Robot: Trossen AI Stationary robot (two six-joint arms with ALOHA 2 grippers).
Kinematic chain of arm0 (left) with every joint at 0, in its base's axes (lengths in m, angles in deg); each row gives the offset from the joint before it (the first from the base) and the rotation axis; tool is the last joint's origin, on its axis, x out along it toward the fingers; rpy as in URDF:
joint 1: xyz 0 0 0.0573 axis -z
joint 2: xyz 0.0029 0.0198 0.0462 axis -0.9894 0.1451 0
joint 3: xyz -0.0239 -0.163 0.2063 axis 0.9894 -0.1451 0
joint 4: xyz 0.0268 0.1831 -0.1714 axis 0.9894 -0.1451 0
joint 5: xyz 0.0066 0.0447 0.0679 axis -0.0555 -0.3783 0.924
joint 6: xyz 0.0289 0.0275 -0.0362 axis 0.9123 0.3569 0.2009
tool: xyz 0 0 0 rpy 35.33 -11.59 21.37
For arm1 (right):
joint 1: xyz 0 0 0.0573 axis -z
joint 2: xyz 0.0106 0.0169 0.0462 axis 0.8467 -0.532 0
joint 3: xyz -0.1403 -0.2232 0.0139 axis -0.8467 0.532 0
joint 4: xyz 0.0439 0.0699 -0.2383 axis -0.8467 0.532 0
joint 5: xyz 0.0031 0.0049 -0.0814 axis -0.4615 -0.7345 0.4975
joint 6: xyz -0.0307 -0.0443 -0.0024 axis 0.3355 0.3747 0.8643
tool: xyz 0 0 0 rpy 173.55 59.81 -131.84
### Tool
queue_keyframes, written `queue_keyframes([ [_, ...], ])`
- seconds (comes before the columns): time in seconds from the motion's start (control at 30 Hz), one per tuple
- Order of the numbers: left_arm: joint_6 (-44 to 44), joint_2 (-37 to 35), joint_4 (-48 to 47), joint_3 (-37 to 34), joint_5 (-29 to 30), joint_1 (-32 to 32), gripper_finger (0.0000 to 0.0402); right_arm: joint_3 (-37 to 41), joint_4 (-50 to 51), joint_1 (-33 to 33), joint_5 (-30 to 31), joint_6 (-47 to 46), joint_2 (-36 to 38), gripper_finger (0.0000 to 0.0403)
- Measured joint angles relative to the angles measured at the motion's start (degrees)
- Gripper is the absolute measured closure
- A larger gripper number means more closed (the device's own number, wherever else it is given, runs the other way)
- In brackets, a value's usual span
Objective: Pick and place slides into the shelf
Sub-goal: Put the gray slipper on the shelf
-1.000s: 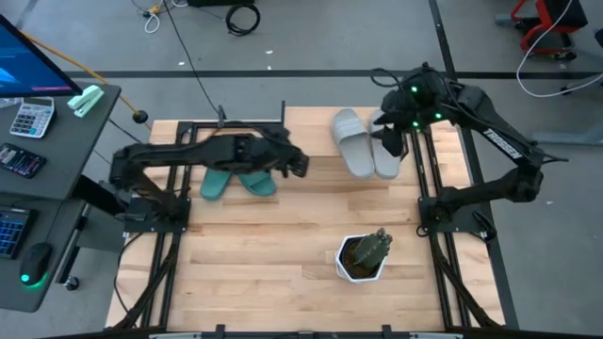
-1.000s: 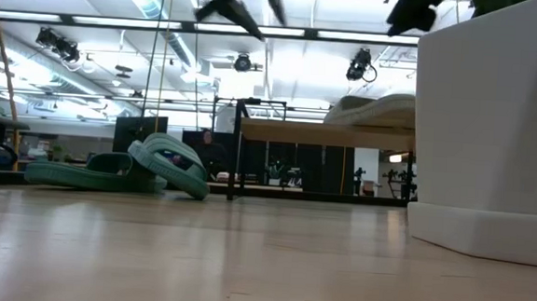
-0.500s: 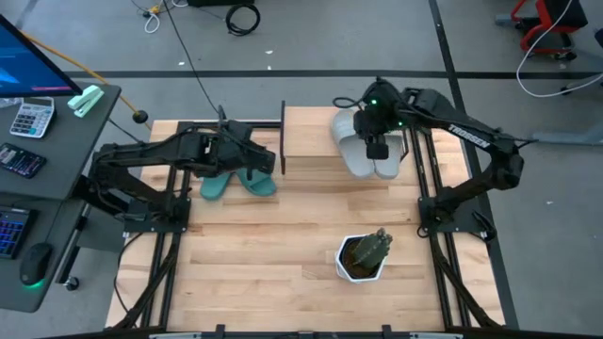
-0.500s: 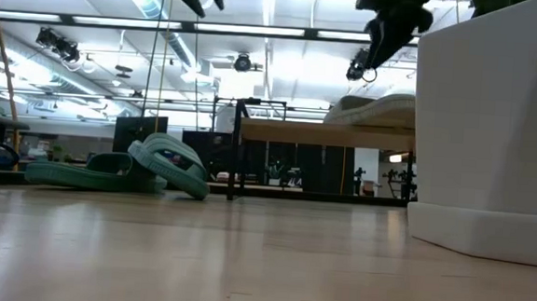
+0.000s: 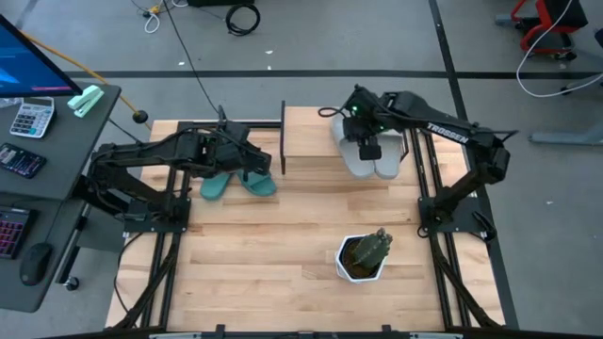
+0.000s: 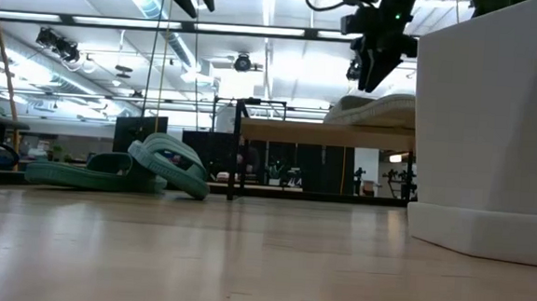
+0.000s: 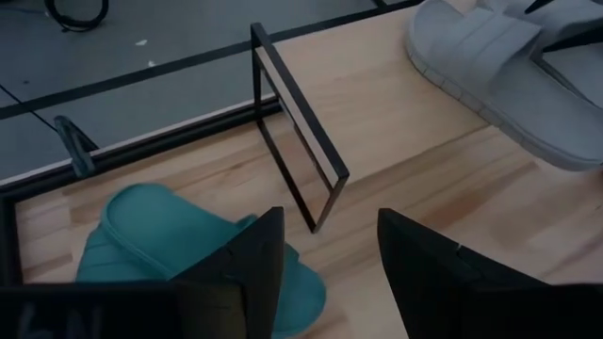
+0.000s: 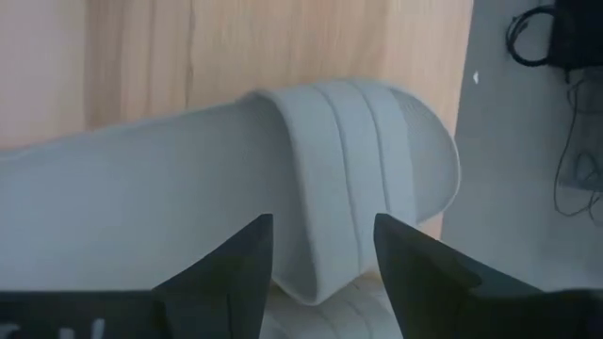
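Two light grey slides [image 5: 356,155] [image 8: 188,217] lie side by side on the shelf's wooden top [image 6: 316,133], at the table's far right. My right gripper [image 5: 369,143] [image 8: 320,268] hangs open just above them, its fingers on either side of one slide's strap [image 8: 344,188] without touching it. Two teal slides [image 5: 237,183] [image 6: 118,167] lie on the table left of the shelf's black leg frame [image 7: 297,151], one tipped against the other. My left gripper [image 5: 262,160] [image 7: 325,273] hovers open above the teal pair.
A white pot with a plant [image 5: 363,256] stands near the table's front, right of the middle, and fills the right of the low view [image 6: 494,127]. A desk with a calculator and keyboard [image 5: 38,132] stands beyond the table's left edge. Bare wood lies between the pot and the slides.
My right gripper has come down and toward the table's left, rolling about its own axis, and now hangs close over the grey slides. My left gripper has drawn back toward the table's left edge, from beside the shelf to above the teal slides. No slide has moved.
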Motion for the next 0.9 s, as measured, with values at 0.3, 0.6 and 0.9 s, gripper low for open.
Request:
queue_keyframes([
  [0.3,0.2,0.0,-0.06,0.0,0.01,-0.07,0.0228,0.0,-0.64,0.08,3.05,-1.15,-2.45,0.0211],
  [0.6,0.6,0.0,-0.06,0.0,0.01,-0.03,0.0228,0.0,-0.82,0.2,4.8,-6.67,-4.63,0.0267],
  [0.9,0.6,0.0,-0.09,0.0,-0.01,-0.03,0.0228,-0.04,-1.06,0.19,5.41,-10.64,-3.85,0.0387],
])
